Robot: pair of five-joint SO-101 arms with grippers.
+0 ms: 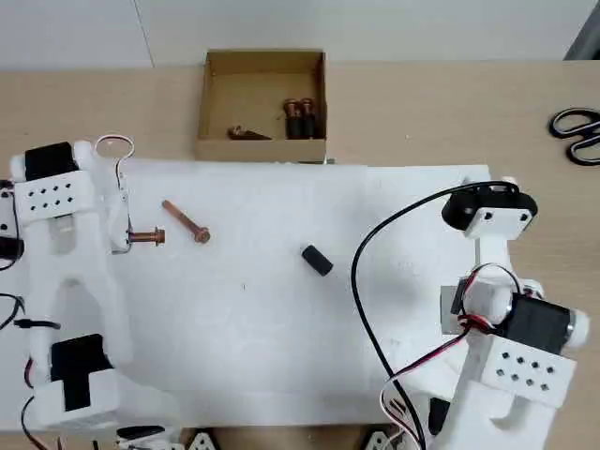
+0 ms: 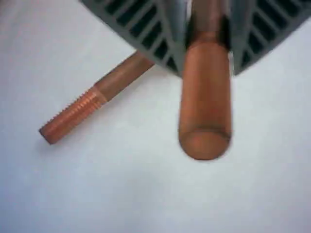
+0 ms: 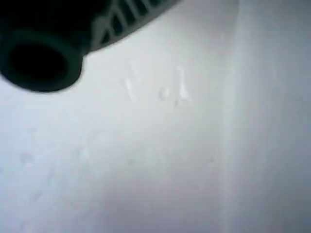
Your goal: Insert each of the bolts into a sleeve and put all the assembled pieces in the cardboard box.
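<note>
Within the left gripper [image 2: 206, 51], clenched on it, sits the held bolt [image 2: 204, 111], a smooth end pointing out past the fingertips. The right gripper [image 3: 63, 29] appears clenched on the held sleeve [image 3: 41, 60], its bore open toward the camera.

Step in hand, as I judge it: mating bolt to sleeve. I would bring the two grippers tip to tip, line the bolt's axis up with the bore before pushing, and feed slowly. A slight tilt could jam the bolt end on the sleeve rim.

Just beside the left gripper lies a loose bolt [image 2: 95, 99]; I would lift clear before swinging, so as not to nudge it. A loose sleeve [image 1: 317, 260] rests on the white surface [image 1: 262, 356] between the two arms, in the path of any low approach.

Beyond the left gripper stands the cardboard box [image 1: 262, 150], with assembled pieces [image 1: 300, 117] inside. Scissors [image 1: 577, 131] lie well beyond the right arm, out of the way.
</note>
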